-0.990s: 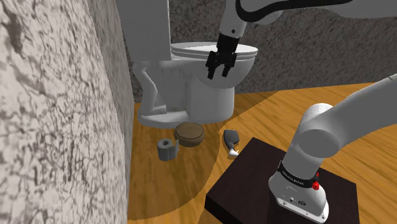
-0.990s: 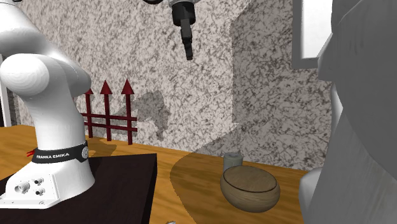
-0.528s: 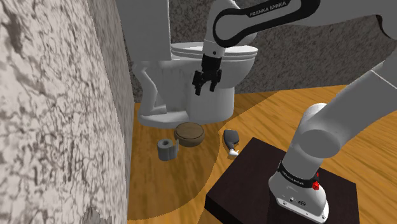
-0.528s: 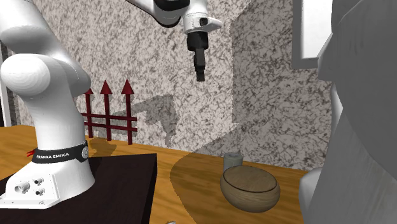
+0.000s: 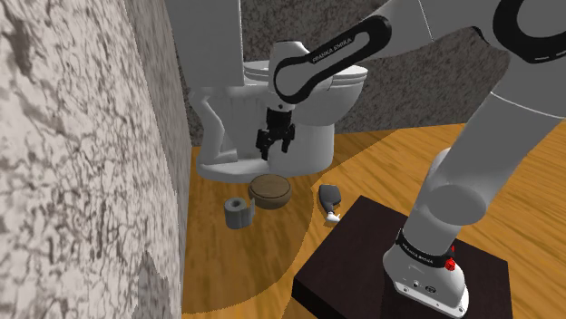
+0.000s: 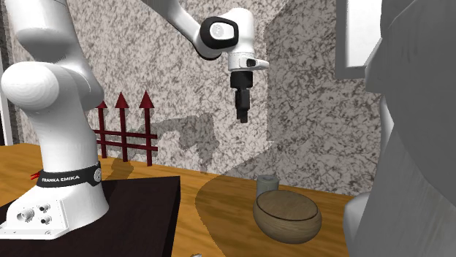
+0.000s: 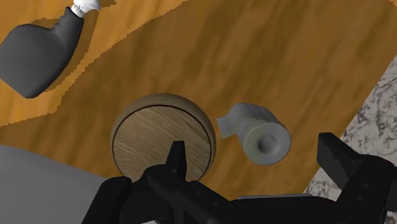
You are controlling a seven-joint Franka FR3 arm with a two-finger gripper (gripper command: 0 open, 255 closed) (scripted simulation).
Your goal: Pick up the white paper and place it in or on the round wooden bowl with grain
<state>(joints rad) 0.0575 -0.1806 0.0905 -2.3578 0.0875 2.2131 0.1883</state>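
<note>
Wrist view: fingers point(image 7: 347, 165) stand apart, empty; paper roll point(image 7: 261, 137) lies on the floor point(image 7: 254, 57) between them, beside bowl point(image 7: 164, 140).

We read one brand name, in two places.

- **Shoulder view, near 12 o'clock:** FRANKA EMIKA in white letters along the dark forearm section point(image 5: 334, 49) of the arm.
- **Second exterior view, about 8 o'clock:** FRANKA EMIKA in white on the black band point(image 6: 69, 177) round the arm's lower column.
- **Shoulder view, 4 o'clock:** the same band carries lettering too small for us to read.

Grained brown bowl point(image 7: 159, 130); pale grey paper roll point(image 7: 259, 135) — dark grey bottle point(image 7: 38, 54).
</note>
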